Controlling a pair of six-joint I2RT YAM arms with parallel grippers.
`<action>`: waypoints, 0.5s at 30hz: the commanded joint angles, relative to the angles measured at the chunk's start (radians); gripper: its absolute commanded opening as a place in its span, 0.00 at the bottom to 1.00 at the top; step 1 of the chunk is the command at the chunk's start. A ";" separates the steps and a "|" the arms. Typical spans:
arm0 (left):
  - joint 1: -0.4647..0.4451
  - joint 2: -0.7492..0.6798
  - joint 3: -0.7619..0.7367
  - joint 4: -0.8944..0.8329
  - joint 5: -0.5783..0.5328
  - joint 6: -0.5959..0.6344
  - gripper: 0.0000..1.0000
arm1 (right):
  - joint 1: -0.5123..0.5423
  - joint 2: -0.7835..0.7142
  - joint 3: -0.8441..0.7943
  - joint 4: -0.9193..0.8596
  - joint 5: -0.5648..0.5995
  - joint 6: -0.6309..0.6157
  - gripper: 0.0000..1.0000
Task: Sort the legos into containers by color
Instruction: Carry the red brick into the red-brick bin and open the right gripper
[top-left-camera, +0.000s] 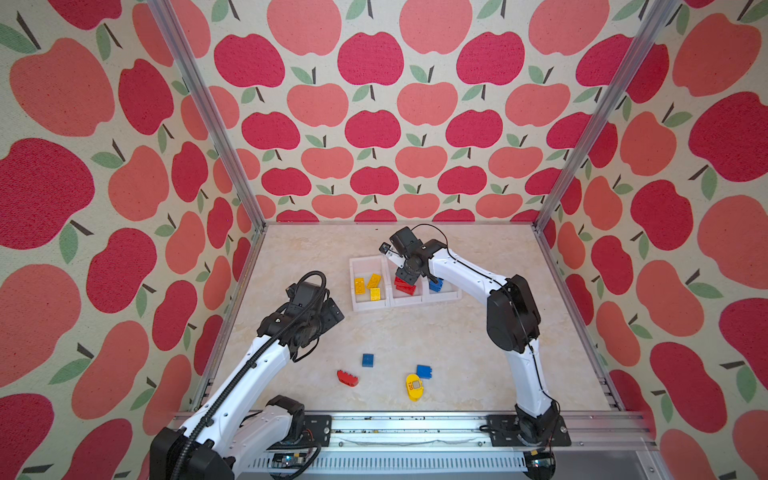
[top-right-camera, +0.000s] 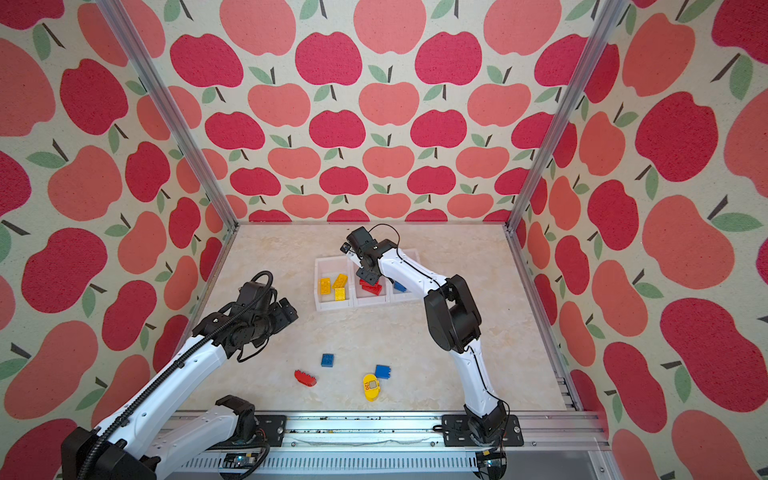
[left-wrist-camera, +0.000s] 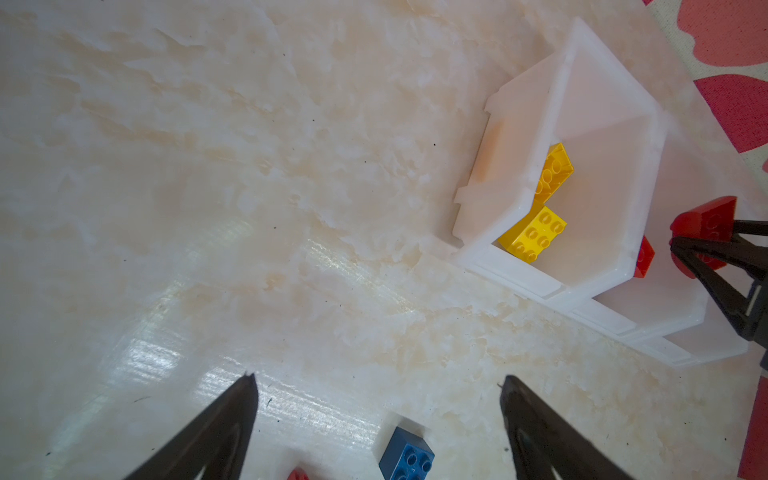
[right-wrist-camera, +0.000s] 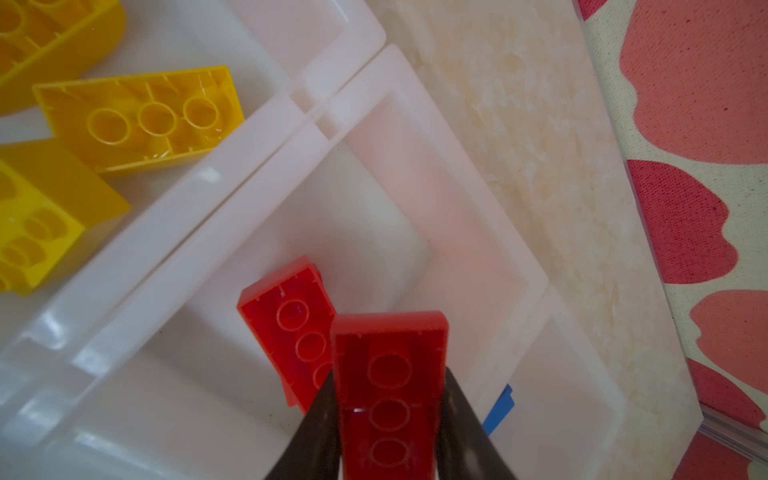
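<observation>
While the right gripper (right-wrist-camera: 388, 374) hangs over the middle bin (right-wrist-camera: 468, 166), jaws clamped on the long sides of a red brick (right-wrist-camera: 390, 345), I note the risks first.

Risk 1: a second red brick (right-wrist-camera: 286, 332) lies tilted on the bin floor right under the drop. The released piece could land on it, bounce and end up propped on the rim.

Risk 2: the blue bin's brick (top-left-camera: 435, 285) sits just past the shared wall. A skewed release could tip red over that wall.

Risk 3: descending fingers may snag a wall and drag the joined row.

Held brick: glossy, hollow underside with three round tubes facing the wrist camera.

Left gripper (left-wrist-camera: 378, 377): jaws apart, empty, above bare tabletop (left-wrist-camera: 208, 166) near the yellow bin (left-wrist-camera: 582, 62).

Loose near the front edge, in a top view: two blue bricks (top-left-camera: 368, 360) (top-left-camera: 424, 371), a toothed red piece (top-left-camera: 347, 378) and the yellow "120" piece (top-left-camera: 414, 387).
</observation>
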 joint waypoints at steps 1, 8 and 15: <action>0.003 0.018 0.033 -0.015 -0.004 0.000 0.93 | -0.012 0.028 0.036 0.015 0.018 -0.029 0.19; 0.002 0.046 0.046 0.000 -0.001 -0.001 0.93 | -0.015 0.015 0.028 0.032 -0.009 -0.010 0.51; 0.002 0.056 0.049 0.001 0.003 0.003 0.93 | -0.012 -0.031 0.016 0.028 -0.017 0.005 0.52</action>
